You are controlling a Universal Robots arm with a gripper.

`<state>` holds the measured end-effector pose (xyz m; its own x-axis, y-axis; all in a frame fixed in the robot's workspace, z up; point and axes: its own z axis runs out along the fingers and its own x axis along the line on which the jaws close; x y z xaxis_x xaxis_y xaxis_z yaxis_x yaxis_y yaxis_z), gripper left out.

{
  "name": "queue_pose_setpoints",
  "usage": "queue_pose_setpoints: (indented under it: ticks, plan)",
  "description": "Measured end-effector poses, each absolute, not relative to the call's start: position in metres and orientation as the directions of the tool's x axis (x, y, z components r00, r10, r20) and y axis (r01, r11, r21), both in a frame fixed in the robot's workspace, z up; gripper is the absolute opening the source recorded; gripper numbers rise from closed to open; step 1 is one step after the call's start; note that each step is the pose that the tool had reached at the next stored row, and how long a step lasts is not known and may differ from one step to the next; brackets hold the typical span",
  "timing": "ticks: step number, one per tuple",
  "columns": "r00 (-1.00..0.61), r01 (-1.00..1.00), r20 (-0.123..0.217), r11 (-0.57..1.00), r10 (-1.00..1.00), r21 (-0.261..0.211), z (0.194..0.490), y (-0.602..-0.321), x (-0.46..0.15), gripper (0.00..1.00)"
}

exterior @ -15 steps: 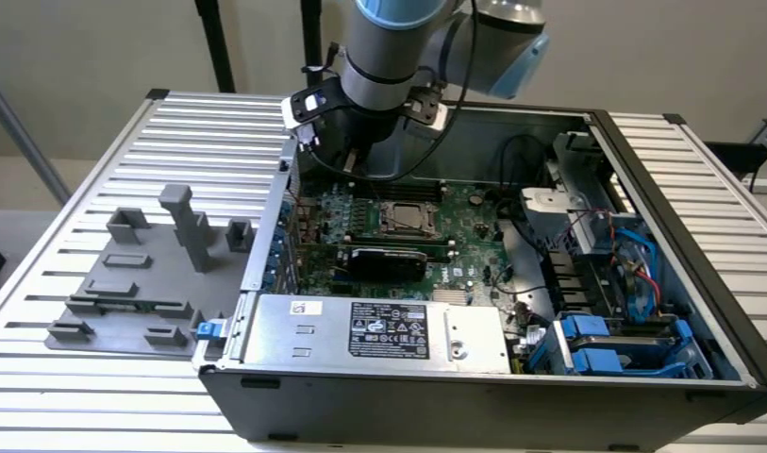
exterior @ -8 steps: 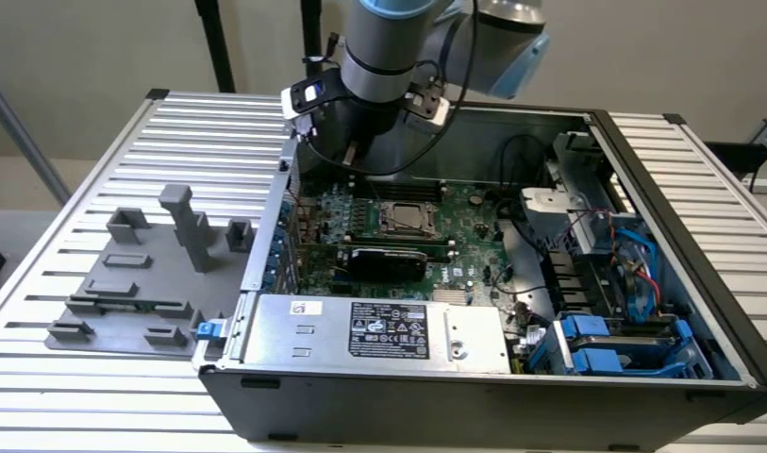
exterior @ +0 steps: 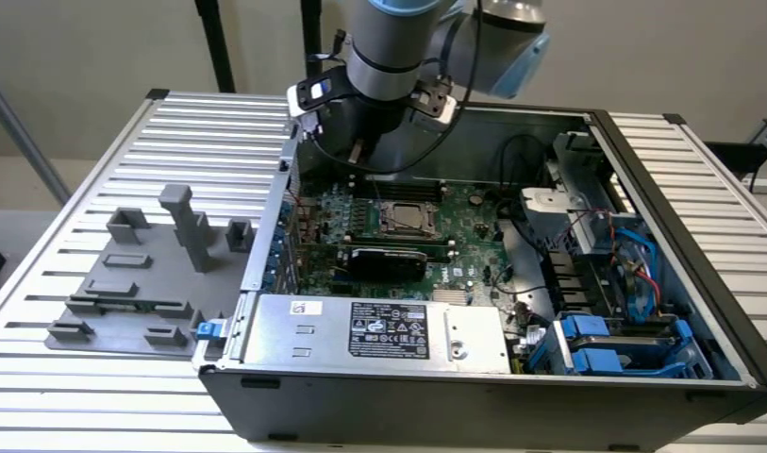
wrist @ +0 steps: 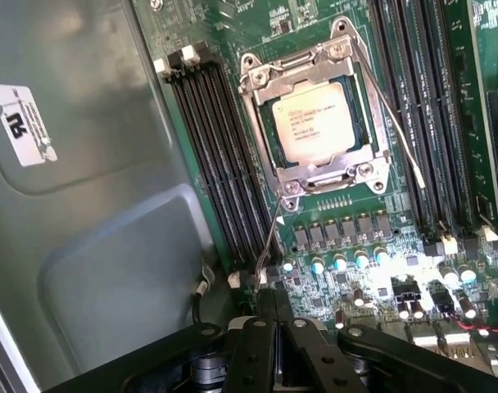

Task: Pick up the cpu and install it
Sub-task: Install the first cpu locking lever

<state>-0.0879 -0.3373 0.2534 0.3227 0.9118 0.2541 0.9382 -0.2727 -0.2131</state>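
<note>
Silvery-grey cpu [wrist: 314,123], dark green motherboard [wrist: 233,20]

A robotics lab, this was: a slatted aluminium bench [exterior: 107,142] carried an open computer case [exterior: 484,406], a grey fixture plate [exterior: 100,280] sat beside it, a robot arm [exterior: 390,47] hung above, and black stand poles [exterior: 216,42] rose behind.

Arm held upright over the work, fingers shut.
The arm [exterior: 386,47] is seen entering from the top of the exterior view, with its grey, blue-capped wrist joints [exterior: 496,33] folded toward the exterior view's right. The black gripper [wrist: 271,295] is carried below the wrist and is pointed steeply downward. In the wrist view the two fingers [wrist: 268,319] are seen drawn fully together, their narrow tips pressed against each other.
</note>
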Motion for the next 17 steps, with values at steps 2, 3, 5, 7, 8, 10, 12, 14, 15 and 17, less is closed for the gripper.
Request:
queue_pose_setpoints:
  ticks: [2, 3, 5, 7, 8, 10, 12, 14, 15, 17]
  plan:
    - [0.323, 0.938, 0.255, -0.273, 0.911, -0.212, 0.253, -0.337, -0.083, 0.11]
    - [0.323, 0.938, 0.256, -0.273, 0.911, -0.212, 0.253, -0.337, -0.079, 0.11]
    - [0.323, 0.938, 0.256, -0.273, 0.911, -0.212, 0.253, -0.337, -0.073, 0.11]
    - [0.323, 0.938, 0.256, -0.273, 0.911, -0.212, 0.253, -0.337, -0.065, 0.11]
    - [0.323, 0.938, 0.257, -0.273, 0.911, -0.212, 0.253, -0.337, -0.061, 0.11]
    - [0.323, 0.938, 0.257, -0.273, 0.911, -0.212, 0.253, -0.337, -0.054, 0.11]
    - [0.323, 0.938, 0.257, -0.273, 0.911, -0.212, 0.253, -0.337, -0.046, 0.11]
    - [0.325, 0.938, 0.257, -0.275, 0.91, -0.212, 0.253, -0.337, -0.045, 0.11]
    - [0.325, 0.938, 0.257, -0.275, 0.91, -0.212, 0.253, -0.337, -0.045, 0.11]
    - [0.325, 0.938, 0.257, -0.275, 0.91, -0.211, 0.253, -0.337, -0.045, 0.11]
